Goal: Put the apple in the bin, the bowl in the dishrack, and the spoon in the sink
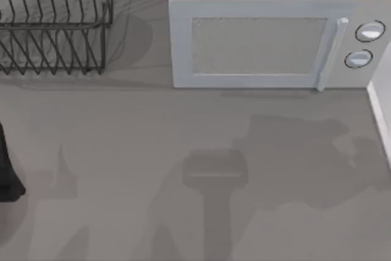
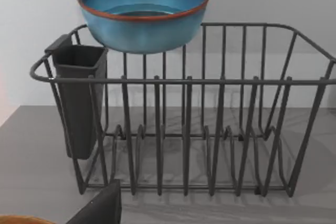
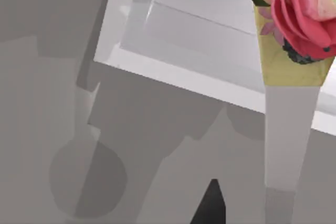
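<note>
Dark finger tip of the left pincer (image 2: 100, 208) sits low in the left wrist view, just before the dishrack (image 2: 184, 129); its opening cannot be told. Bowl (image 2: 143, 11), blue with reddish rim, is upright at the rack's upper rear edge, above a black cutlery cup (image 2: 79, 98). Rack stands on the grey surface (image 1: 153, 169) at far left, beside a white microwave (image 1: 269, 35).
</note>
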Robot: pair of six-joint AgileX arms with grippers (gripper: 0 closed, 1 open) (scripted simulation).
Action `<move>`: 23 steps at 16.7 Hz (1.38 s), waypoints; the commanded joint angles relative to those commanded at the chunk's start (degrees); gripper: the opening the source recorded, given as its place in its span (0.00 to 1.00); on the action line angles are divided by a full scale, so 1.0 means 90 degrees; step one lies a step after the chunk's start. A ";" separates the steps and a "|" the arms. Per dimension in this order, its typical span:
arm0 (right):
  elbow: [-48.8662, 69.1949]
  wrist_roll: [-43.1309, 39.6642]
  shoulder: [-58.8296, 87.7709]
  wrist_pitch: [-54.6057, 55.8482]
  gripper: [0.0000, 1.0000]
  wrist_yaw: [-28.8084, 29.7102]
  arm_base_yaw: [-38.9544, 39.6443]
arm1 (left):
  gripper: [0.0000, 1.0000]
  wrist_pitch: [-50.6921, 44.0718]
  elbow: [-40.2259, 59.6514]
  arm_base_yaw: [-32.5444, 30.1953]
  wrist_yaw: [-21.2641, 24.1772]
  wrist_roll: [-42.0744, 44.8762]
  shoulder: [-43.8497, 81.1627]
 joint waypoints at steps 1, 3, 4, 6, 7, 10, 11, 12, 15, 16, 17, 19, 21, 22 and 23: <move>0.0704 0.0004 0.0498 -0.0227 0.00 0.0003 0.0009 | 1.00 0.0000 0.0000 0.0000 0.0000 0.0000 0.0000; 0.2200 0.0024 0.1532 -0.0691 0.00 0.0010 0.0025 | 1.00 0.0000 0.0000 0.0000 0.0000 0.0000 0.0000; 0.2963 0.0040 0.2047 -0.0917 0.00 0.0013 0.0033 | 1.00 0.0000 0.0000 0.0000 0.0000 0.0000 0.0000; 0.4446 0.0081 0.3022 -0.1334 0.00 0.0020 0.0049 | 1.00 0.0000 0.0000 0.0000 0.0000 0.0000 0.0000; 0.5143 0.0105 0.3468 -0.1519 0.00 0.0024 0.0056 | 1.00 0.0000 0.0000 0.0000 0.0000 0.0000 0.0000; 0.6955 0.0184 0.4611 -0.1951 0.00 0.0036 0.0078 | 1.00 0.0000 0.0000 0.0000 0.0000 0.0000 0.0000; 0.7436 0.0210 0.4920 -0.2055 0.00 0.0040 0.0084 | 1.00 0.0000 0.0000 0.0000 0.0000 0.0000 0.0000; 0.7848 0.0235 0.5189 -0.2139 0.00 0.0044 0.0090 | 1.00 0.0000 0.0000 0.0000 0.0000 0.0000 0.0000; 0.8676 0.0292 0.5739 -0.2280 0.00 0.0053 0.0110 | 1.00 0.0000 0.0000 0.0000 0.0000 0.0000 0.0000; 0.8816 0.0303 0.5823 -0.2298 0.00 0.0055 0.0114 | 1.00 0.0000 0.0000 0.0000 0.0000 0.0000 0.0000; 0.8888 0.0309 0.5862 -0.2307 0.00 0.0056 0.0115 | 1.00 0.0000 0.0000 0.0000 0.0000 0.0000 0.0000; 0.8895 0.0310 0.5867 -0.2308 0.00 0.0056 0.0116 | 1.00 0.0000 0.0000 0.0000 0.0000 0.0000 0.0000; 0.8895 0.0310 0.5867 -0.2308 0.00 0.0056 0.0116 | 1.00 0.0000 0.0000 0.0000 0.0000 0.0000 0.0000; 0.8879 0.0317 0.5863 -0.2299 0.00 0.0053 0.0076 | 1.00 0.0000 0.0000 0.0000 0.0000 0.0000 0.0000; 0.8864 0.0317 0.5858 -0.2288 0.00 0.0053 0.0075 | 1.00 0.0000 0.0000 0.0000 0.0000 0.0000 0.0000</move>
